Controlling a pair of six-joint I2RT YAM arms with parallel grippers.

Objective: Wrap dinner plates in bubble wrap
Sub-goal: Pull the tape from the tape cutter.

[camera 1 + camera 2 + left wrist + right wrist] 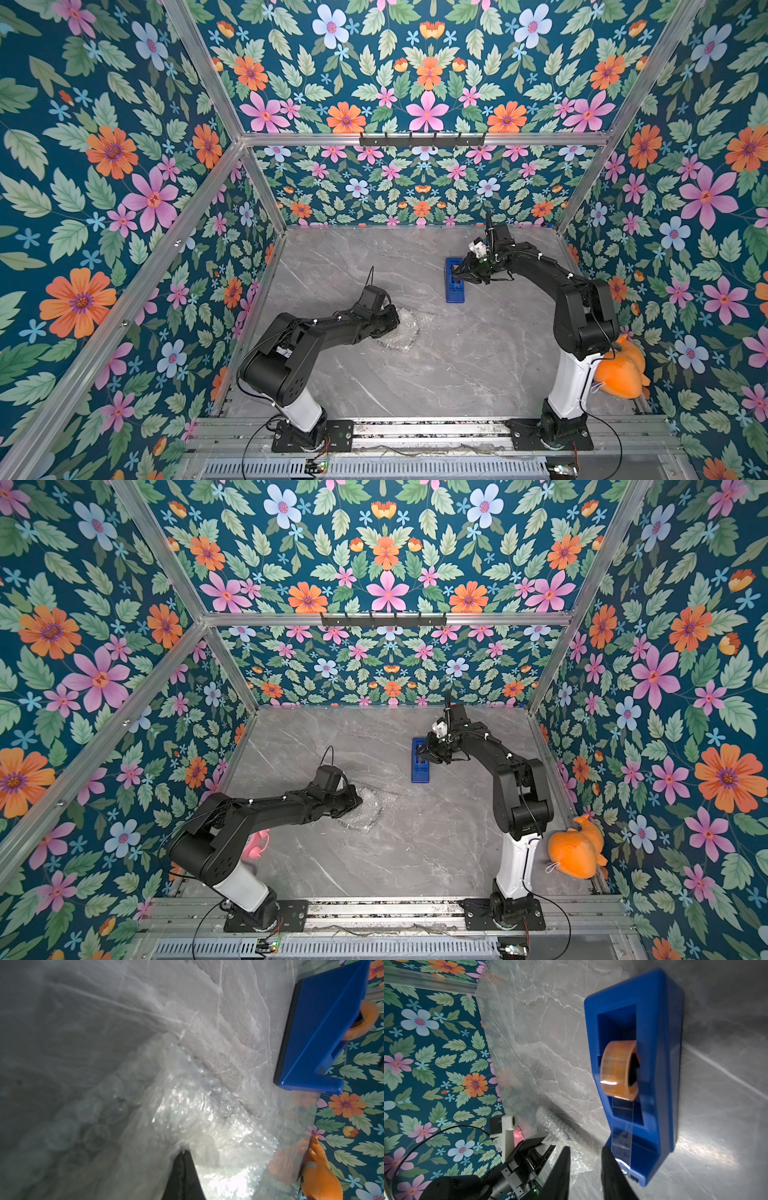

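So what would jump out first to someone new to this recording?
The loud floral wallpaper on every wall, then the blue plastic tape dispenser toward the back of the grey marble table, with the right tool open over it. Nearer the front, the left tool is shut on a crumpled clear bubble wrap bundle; an orange plush toy sits by the right arm's base.

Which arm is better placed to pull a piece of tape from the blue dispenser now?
Right. The right pincer hangs with jaws apart at the cutter end of the blue tape dispenser, beside the tape strip. The left pincer is shut on the bubble wrap, apart from the dispenser.
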